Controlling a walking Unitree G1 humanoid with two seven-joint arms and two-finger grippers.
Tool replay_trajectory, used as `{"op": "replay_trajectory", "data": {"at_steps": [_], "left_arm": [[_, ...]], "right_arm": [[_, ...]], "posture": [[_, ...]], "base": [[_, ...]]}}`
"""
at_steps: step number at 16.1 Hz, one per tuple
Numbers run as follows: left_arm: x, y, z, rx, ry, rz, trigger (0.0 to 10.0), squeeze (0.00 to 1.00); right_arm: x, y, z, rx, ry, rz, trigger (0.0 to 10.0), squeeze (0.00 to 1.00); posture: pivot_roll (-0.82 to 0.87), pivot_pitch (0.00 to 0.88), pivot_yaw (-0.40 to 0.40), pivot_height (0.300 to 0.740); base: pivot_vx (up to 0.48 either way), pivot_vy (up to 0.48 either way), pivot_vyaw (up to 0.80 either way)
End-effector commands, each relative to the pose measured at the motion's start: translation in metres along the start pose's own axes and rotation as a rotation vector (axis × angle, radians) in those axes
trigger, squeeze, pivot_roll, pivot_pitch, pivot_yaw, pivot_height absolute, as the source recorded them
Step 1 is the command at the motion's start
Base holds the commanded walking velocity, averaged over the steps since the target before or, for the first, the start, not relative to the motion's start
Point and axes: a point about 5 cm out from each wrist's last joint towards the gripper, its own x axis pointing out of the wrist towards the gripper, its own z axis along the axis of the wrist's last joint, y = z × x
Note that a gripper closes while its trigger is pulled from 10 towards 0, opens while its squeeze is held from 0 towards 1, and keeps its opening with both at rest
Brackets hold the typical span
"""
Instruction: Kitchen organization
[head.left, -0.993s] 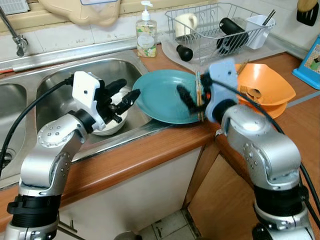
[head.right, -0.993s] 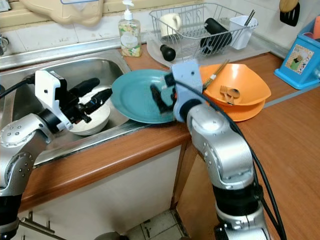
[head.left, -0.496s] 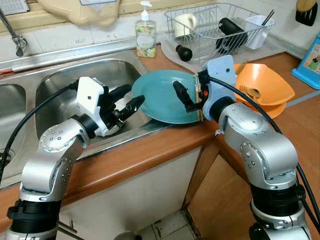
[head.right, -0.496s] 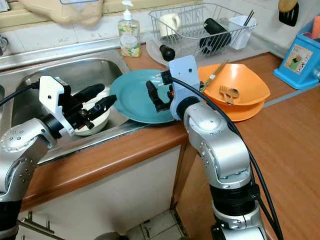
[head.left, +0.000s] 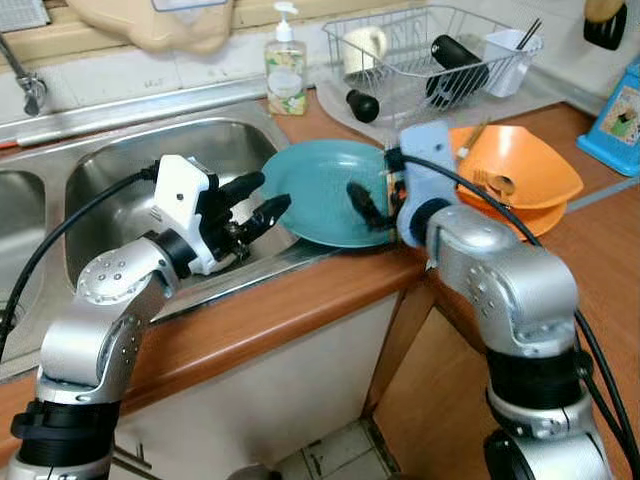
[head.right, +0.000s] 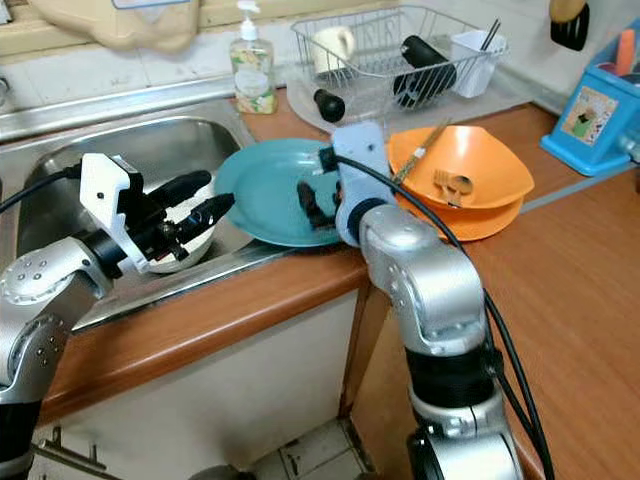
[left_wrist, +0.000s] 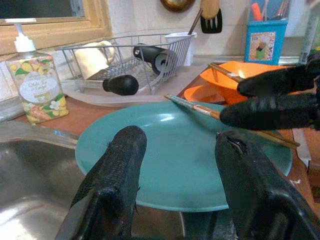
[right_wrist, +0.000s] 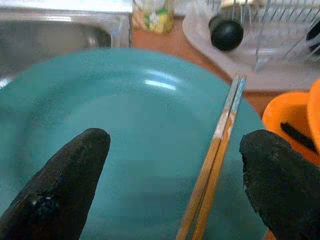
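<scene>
The right gripper hangs wide open over the teal plate — chopsticks lying between its 2 fingers, lengthwise, ungrasped.

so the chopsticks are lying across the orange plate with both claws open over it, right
Not quite: the chopsticks lie across the teal plate, not the orange one. The right wrist view shows them on its teal surface. The rest stands: the right claw and the left claw are both open at that plate.

My head cameras look down on the counter; the right wrist camera sits close over the shared plate, the left one looks at it from the side.
</scene>
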Motion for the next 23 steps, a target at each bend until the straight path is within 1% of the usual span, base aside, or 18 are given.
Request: {"op": "replay_trajectory", "data": {"at_steps": [1, 3, 4, 7, 9, 10, 12, 14, 15, 16, 17, 18, 19, 20, 21, 22, 23], "left_arm": [[-0.001, -0.002, 0.003, 0.019, 0.004, -0.017, 10.0, 0.0], [-0.001, -0.003, 0.003, 0.025, 0.016, -0.036, 10.0, 0.0], [0.0, -0.002, 0.003, 0.028, 0.018, -0.04, 10.0, 0.0], [-0.001, -0.002, 0.004, 0.034, 0.022, -0.045, 10.0, 0.0], [-0.002, -0.002, 0.004, 0.039, 0.025, -0.048, 10.0, 0.0], [-0.002, -0.002, 0.004, 0.039, 0.025, -0.049, 10.0, 0.0], [-0.002, -0.003, 0.004, 0.04, 0.03, -0.056, 10.0, 0.0], [-0.003, -0.004, 0.005, 0.038, 0.033, -0.072, 10.0, 0.0], [-0.003, -0.006, 0.005, 0.034, 0.037, -0.088, 10.0, 0.0], [-0.004, -0.01, 0.004, 0.022, 0.052, -0.129, 10.0, 0.0], [-0.004, -0.011, 0.003, 0.019, 0.056, -0.139, 10.0, 0.0], [-0.005, -0.014, 0.002, 0.015, 0.07, -0.159, 10.0, 0.0], [-0.006, -0.016, 0.001, 0.012, 0.079, -0.173, 10.0, 0.0], [-0.007, -0.017, 0.001, 0.011, 0.081, -0.178, 10.0, 0.0], [-0.007, -0.017, 0.0, 0.011, 0.082, -0.179, 10.0, 0.0], [-0.007, -0.017, 0.0, 0.01, 0.086, -0.182, 10.0, 0.0], [-0.007, -0.017, 0.001, 0.01, 0.087, -0.183, 10.0, 0.0]], "right_arm": [[0.003, 0.0, 0.0, -0.007, 0.026, -0.001, 10.0, 0.0], [0.014, -0.002, -0.005, 0.003, 0.115, -0.01, 10.0, 0.0], [0.02, -0.007, -0.003, 0.017, 0.149, -0.035, 10.0, 0.0], [0.03, -0.014, 0.0, 0.036, 0.18, -0.063, 10.0, 0.0], [0.041, -0.016, 0.001, 0.069, 0.217, -0.075, 10.0, 0.0], [0.043, -0.017, 0.0, 0.073, 0.222, -0.079, 10.0, 0.0], [0.052, -0.017, -0.001, 0.109, 0.234, -0.08, 10.0, 0.0], [0.057, -0.014, -0.001, 0.114, 0.231, -0.065, 10.0, 0.0], [0.058, -0.013, 0.0, 0.114, 0.23, -0.057, 9.4, 0.0], [0.061, -0.011, 0.0, 0.113, 0.231, -0.049, 6.4, 0.0], [0.062, -0.011, 0.0, 0.113, 0.232, -0.048, 6.4, 0.0], [0.063, -0.01, 0.0, 0.112, 0.235, -0.043, 5.0, 0.0], [0.064, -0.009, -0.002, 0.111, 0.239, -0.036, 4.2, 0.0], [0.066, -0.009, -0.003, 0.109, 0.243, -0.032, 2.9, 0.0], [0.066, -0.009, -0.003, 0.108, 0.244, -0.03, 2.6, 0.0], [0.067, -0.008, -0.005, 0.102, 0.251, -0.024, 0.9, 0.0], [0.067, -0.008, -0.006, 0.1, 0.255, -0.022, 0.7, 0.0]], "posture": [[-0.1, 0.0, 0.038, 0.74], [-0.1, 0.0, 0.042, 0.74], [-0.1, 0.0, 0.041, 0.74], [-0.1, 0.0, 0.039, 0.74], [-0.09, 0.0, 0.035, 0.74], [-0.09, 0.0, 0.035, 0.74], [-0.09, 0.0, 0.035, 0.74], [-0.09, 0.0, 0.035, 0.74], [-0.09, 0.0, 0.035, 0.74], [-0.09, 0.0, 0.035, 0.74], [-0.09, 0.0, 0.035, 0.74], [-0.09, 0.0, 0.033, 0.74], [-0.09, 0.0, 0.03, 0.74], [-0.09, 0.0, 0.029, 0.74], [-0.09, 0.0, 0.029, 0.74], [-0.09, 0.0, 0.028, 0.74], [-0.09, 0.0, 0.028, 0.74]], "base": [[0.0, 0.0, 0.0], [0.0, 0.0, 0.0], [0.0, 0.0, 0.0], [0.0, 0.0, 0.0], [0.0, 0.0, 0.0], [0.0, 0.0, 0.0], [0.0, 0.0, 0.0], [0.0, 0.0, 0.0], [0.0, 0.0, 0.0], [0.0, 0.0, 0.0], [0.0, 0.0, 0.0], [0.0, 0.0, 0.0], [0.0, 0.0, 0.0], [0.0, 0.0, 0.0], [0.0, 0.0, 0.0], [0.0, 0.0, 0.0], [0.0, 0.0, 0.0]]}}
